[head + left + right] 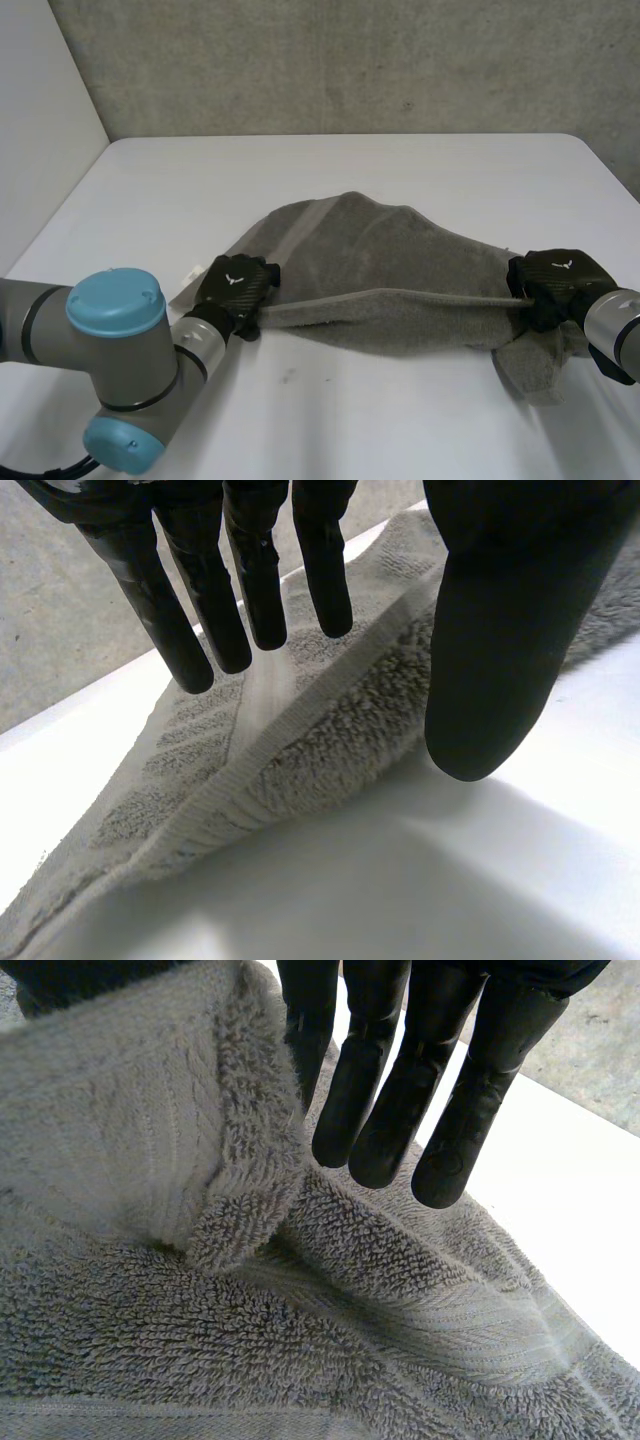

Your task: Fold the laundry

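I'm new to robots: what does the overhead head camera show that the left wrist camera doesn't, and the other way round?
Head view: the overall shape of the grey towel on the white table. Its near edge runs loosely between the left robot hand and the right robot hand.

Left wrist view: a close look at the towel's ribbed hem. It is lifted off the table and runs between the left robot hand's straight fingers and its thumb.

Both: the towel, the table, and the left robot hand at the towel's edge.
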`<state>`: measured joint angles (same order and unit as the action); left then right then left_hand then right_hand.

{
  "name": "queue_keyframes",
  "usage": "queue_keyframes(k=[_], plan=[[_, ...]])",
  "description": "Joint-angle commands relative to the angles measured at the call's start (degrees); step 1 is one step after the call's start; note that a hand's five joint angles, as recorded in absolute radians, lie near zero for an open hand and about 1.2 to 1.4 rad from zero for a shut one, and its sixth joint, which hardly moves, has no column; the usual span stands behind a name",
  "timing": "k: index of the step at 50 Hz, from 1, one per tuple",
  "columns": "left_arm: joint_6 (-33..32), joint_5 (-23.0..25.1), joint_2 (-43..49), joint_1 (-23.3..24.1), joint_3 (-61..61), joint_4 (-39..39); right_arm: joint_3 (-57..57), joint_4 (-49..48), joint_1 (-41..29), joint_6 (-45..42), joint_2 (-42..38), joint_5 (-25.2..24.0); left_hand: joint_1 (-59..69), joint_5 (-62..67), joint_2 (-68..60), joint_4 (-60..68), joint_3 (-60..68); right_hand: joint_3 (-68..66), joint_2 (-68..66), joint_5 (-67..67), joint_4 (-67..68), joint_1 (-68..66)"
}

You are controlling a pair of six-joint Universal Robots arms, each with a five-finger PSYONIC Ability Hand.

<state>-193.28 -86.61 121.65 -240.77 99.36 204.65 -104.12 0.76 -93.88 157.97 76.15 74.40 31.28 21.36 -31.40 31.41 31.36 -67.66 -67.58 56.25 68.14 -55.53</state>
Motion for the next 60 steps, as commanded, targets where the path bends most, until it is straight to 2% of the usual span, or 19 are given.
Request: queue_keyframes(k=[1, 4, 5, 6, 12, 17, 30, 35, 37, 43, 47, 51, 53, 54, 55, 56, 57, 58, 60], plan=[[0.0, -0.2, 2.0, -0.6, -2.0, 0.0, 0.0, 0.2, 0.2, -0.4, 1.0, 0.0, 17.9, 17.8, -17.8, 17.8, 17.8, -12.3, -12.4, 13.7, 11.9, -24.5], [-0.1, -0.2, 2.0, -0.9, -2.0, 0.0, 0.0, 0.2, 0.2, -1.1, 1.2, 0.0, 36.9, 36.8, -36.7, 36.7, 36.8, -12.3, -12.4, 13.7, 11.9, -24.5], [-0.1, -0.2, 2.0, -0.9, -2.0, 0.0, -0.1, 0.5, 0.2, -2.3, 1.3, 0.1, 37.0, 36.9, -36.8, 36.8, 36.9, -12.3, -12.4, 13.7, 11.9, -24.5], [-0.1, -0.3, 1.8, -1.2, -1.9, 0.0, -0.1, 1.1, 0.2, -4.1, 1.4, 0.2, 48.6, 48.5, -48.5, 48.5, 48.5, -12.3, -12.4, 13.7, 11.9, -24.5], [-3.8, -1.4, -3.2, -2.6, -1.4, -0.8, 1.1, 6.7, 0.0, -10.8, 2.4, 0.5, 48.7, 48.6, -48.6, 48.6, 48.6, -12.3, -12.4, 13.7, 11.9, -24.5], [-8.5, -2.9, -10.3, -4.8, -1.0, -2.5, 6.7, 18.5, -0.6, -18.9, 4.9, 0.8, 48.7, 48.6, -48.6, 48.6, 48.6, -12.3, -12.4, 13.7, 11.9, -24.5], [-11.2, -2.0, -31.9, -5.9, -4.5, -15.5, 25.6, 38.0, -0.6, -23.0, 9.5, -0.2, 48.7, 48.6, -48.6, 48.6, 48.6, -12.3, -12.4, 13.7, 11.9, -24.5], [-11.4, -1.4, -27.6, -5.8, -4.4, -20.1, 25.3, 39.8, -0.7, -26.2, 4.5, -1.2, 48.7, 48.6, -48.6, 48.6, 48.6, -12.3, -12.4, 13.7, 11.9, -24.5], [-11.7, -1.5, -24.2, -5.9, -4.8, -21.2, 25.8, 40.5, -1.9, -28.8, -2.6, -0.1, 48.7, 48.6, -48.6, 48.6, 48.6, -12.3, -12.4, 13.7, 11.9, -24.5], [-16.3, -2.2, -7.7, -6.1, -11.0, -24.3, 29.0, 39.7, -4.5, -31.4, -10.4, 1.8, 48.7, 48.6, -48.6, 48.6, 48.6, -12.3, -12.4, 13.7, 11.9, -24.5], [-19.3, -3.1, 0.7, -6.3, -21.9, -24.0, 38.6, 36.0, -6.3, -31.2, -15.8, 5.0, 48.7, 48.6, -48.6, 48.6, 48.6, -12.3, -12.4, 13.7, 11.9, -24.5], [-19.2, -4.4, 1.5, -6.2, -32.2, -21.3, 47.3, 28.2, -8.9, -31.1, -16.1, 7.3, 48.7, 48.6, -48.6, 48.6, 48.6, -12.3, -12.4, 13.7, 11.9, -24.5], [-18.8, -7.7, 0.8, -6.2, -42.2, -12.1, 53.4, 12.9, -10.9, -30.4, -14.2, 10.7, 48.7, 48.6, -48.6, 48.6, 48.6, -12.3, -12.4, 13.7, 11.9, -24.5], [-18.8, -7.7, 0.8, -6.2, -42.2, -12.1, 53.4, 12.9, -10.9, -30.4, -14.2, 10.7, 48.7, 48.6, -48.6, 48.6, 48.6, -12.3, -12.4, 13.7, 11.9, -24.5], [-18.8, -10.0, -0.1, -6.1, -45.2, -5.2, 53.4, 3.4, -11.1, -30.2, -12.1, 12.0, 48.7, 48.6, -48.6, 48.6, 48.6, -12.3, -12.4, 13.7, 11.9, -24.5], [-18.8, -10.1, -0.1, -6.1, -45.2, -5.1, 51.5, -6.6, -11.2, -29.9, -9.6, 13.0, 48.7, 48.6, -48.6, 48.6, 48.6, -12.3, -12.4, 13.7, 11.9, -24.5], [-18.7, -12.2, -1.4, -6.1, -46.8, 1.7, 51.5, -6.7, -11.2, -29.9, -9.5, 13.0, 48.7, 48.6, -48.6, 48.6, 48.6, -12.3, -12.4, 13.7, 11.9, -24.5], [-18.6, -13.3, -2.7, -6.0, -47.2, 7.5, 48.3, -15.1, -11.2, -29.9, -6.9, 13.4, 48.7, 48.6, -48.6, 48.6, 48.6, -12.3, -12.4, 13.7, 11.9, -24.5], [-18.5, -13.4, -3.7, -5.6, -46.5, 11.0, 44.7, -21.8, -11.7, -30.0, -4.6, 13.6, 48.7, 48.6, -48.6, 48.6, 48.6, -12.3, -12.4, 13.7, 11.9, -24.5]])
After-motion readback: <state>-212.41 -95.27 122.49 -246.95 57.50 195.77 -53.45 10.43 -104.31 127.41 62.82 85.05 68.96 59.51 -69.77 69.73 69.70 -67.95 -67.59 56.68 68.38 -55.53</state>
